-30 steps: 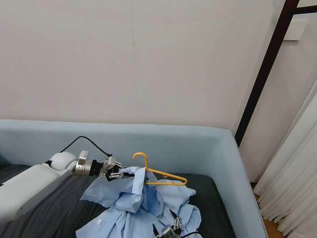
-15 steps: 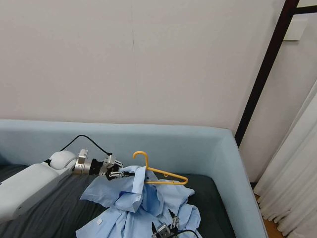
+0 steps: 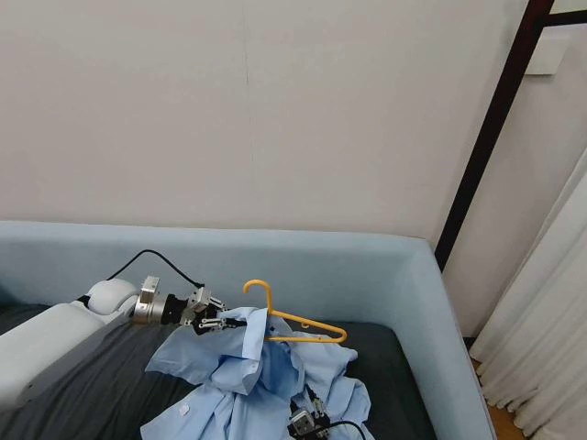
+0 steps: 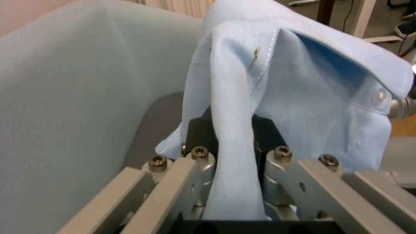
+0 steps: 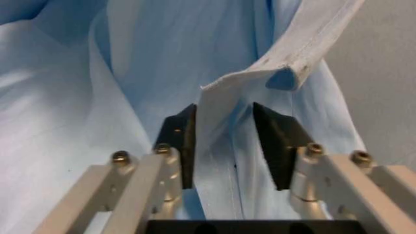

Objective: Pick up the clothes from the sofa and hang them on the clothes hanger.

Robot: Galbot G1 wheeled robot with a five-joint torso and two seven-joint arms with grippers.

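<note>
Pale blue cotton shirt [image 3: 257,371] lies crumpled on the dark seat of the light blue sofa [image 3: 385,266], with a slim yellow hanger [image 3: 298,323] resting on the heap, hook upward. The robot's left gripper [image 3: 213,314], clamped on a smooth fold by the collar, has drawn slightly leftward since a second ago. The right gripper [image 3: 307,420], closing on a stitched strip, has pushed farther into the creased cloth.

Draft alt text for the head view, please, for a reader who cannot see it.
The left gripper, reaching from the left, pinches a fold of a light blue shirt heaped on a pale blue sofa. A yellow hanger sits in the shirt; the right gripper is at its near edge.
</note>
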